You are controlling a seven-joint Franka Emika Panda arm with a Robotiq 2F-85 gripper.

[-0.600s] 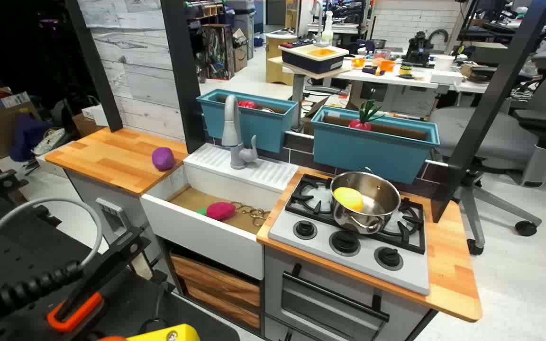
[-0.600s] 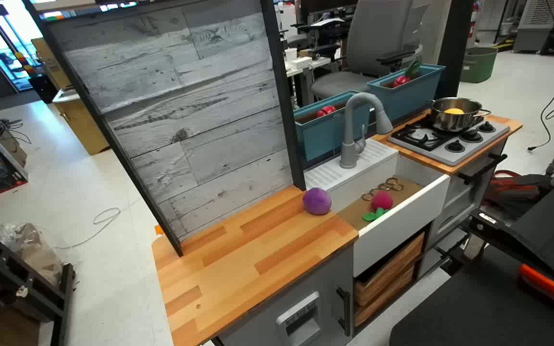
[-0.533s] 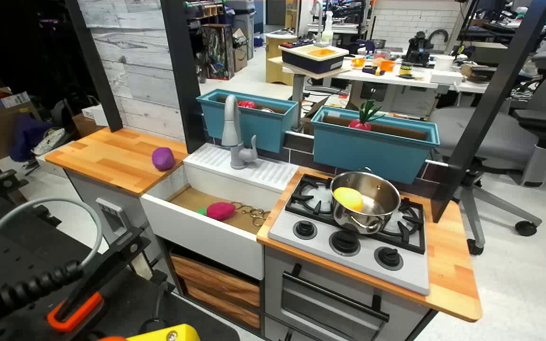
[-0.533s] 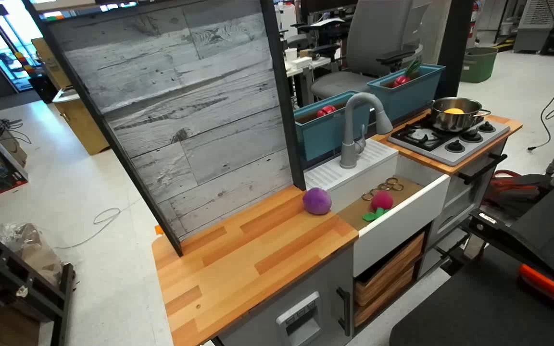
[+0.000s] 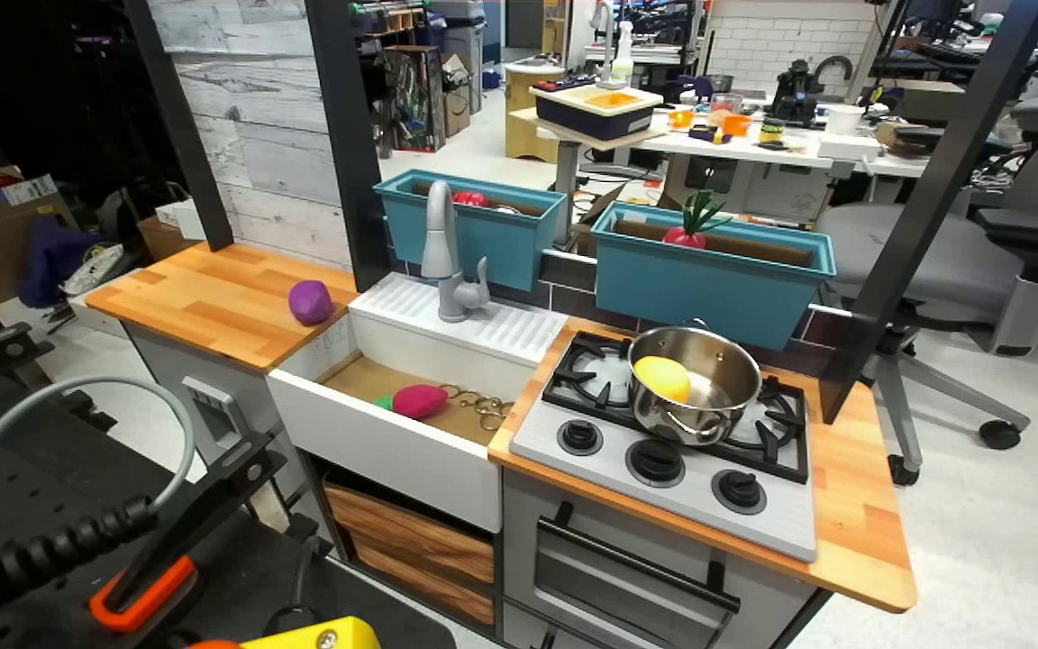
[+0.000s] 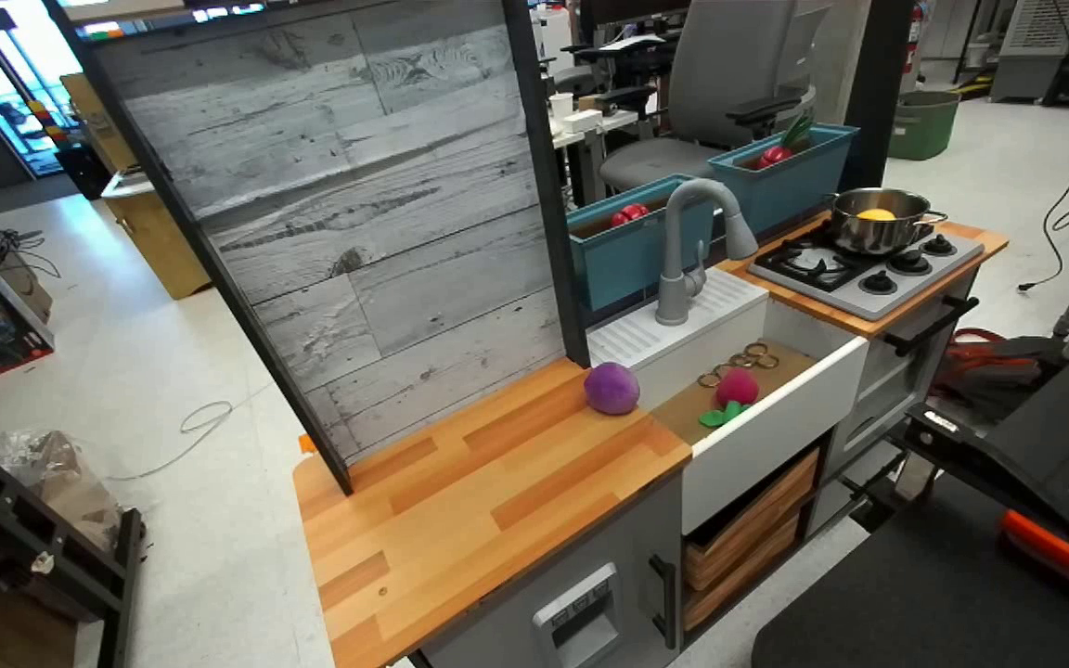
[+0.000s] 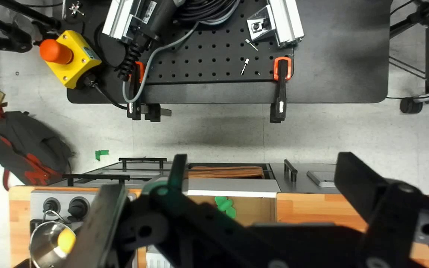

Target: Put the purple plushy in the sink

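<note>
The plushy, just beside the sink, must lie below the gripper, spread wide (the sideways bearing I cannot tell).

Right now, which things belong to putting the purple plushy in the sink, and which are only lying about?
For the job:
purple plushy on the counter
sink
open gripper

Only lying about:
pink toy and rings in the sink
steel pot
yellow object inside it
teal bins

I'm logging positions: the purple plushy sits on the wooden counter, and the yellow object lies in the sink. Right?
Not quite: the yellow object is in the steel pot, not the sink, as both exterior views show. The purple plushy is on the wooden counter.
</note>
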